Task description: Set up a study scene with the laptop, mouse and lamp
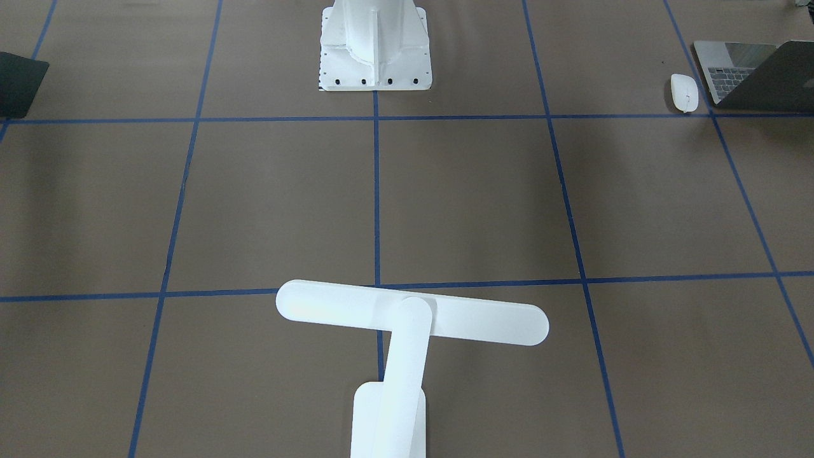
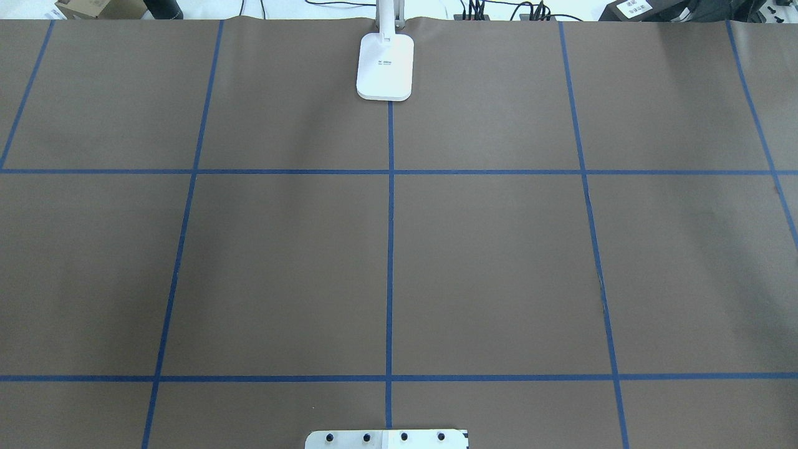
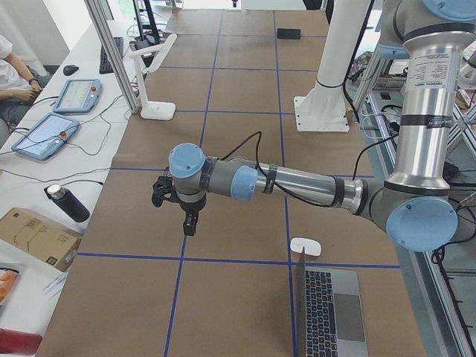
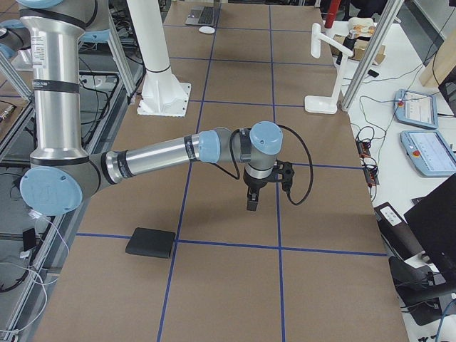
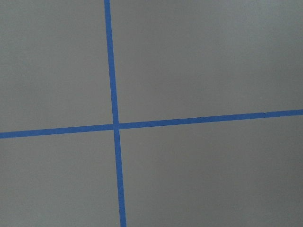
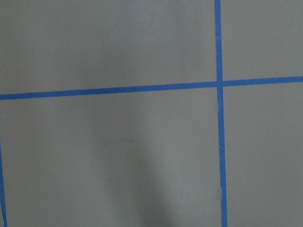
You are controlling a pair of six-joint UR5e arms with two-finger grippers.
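The laptop (image 1: 757, 73) stands open at the table's end on my left side, also in the exterior left view (image 3: 331, 312). The white mouse (image 1: 684, 93) lies right beside it (image 3: 306, 246). The white lamp (image 1: 413, 312) stands at the far middle edge, its base (image 2: 385, 65) on the centre tape line. My left gripper (image 3: 190, 223) hangs above the table, well away from the mouse. My right gripper (image 4: 252, 203) hangs above the other half. Both show only in the side views, so I cannot tell whether they are open or shut. Both wrist views show only bare table.
A flat black mat (image 4: 151, 242) lies near the table's end on my right side (image 1: 19, 83). The white ribbed pedestal (image 1: 375, 44) stands at the near middle edge. Blue tape lines (image 2: 389, 249) grid the brown table. Tablets and a bottle (image 3: 67, 202) sit beyond the far edge.
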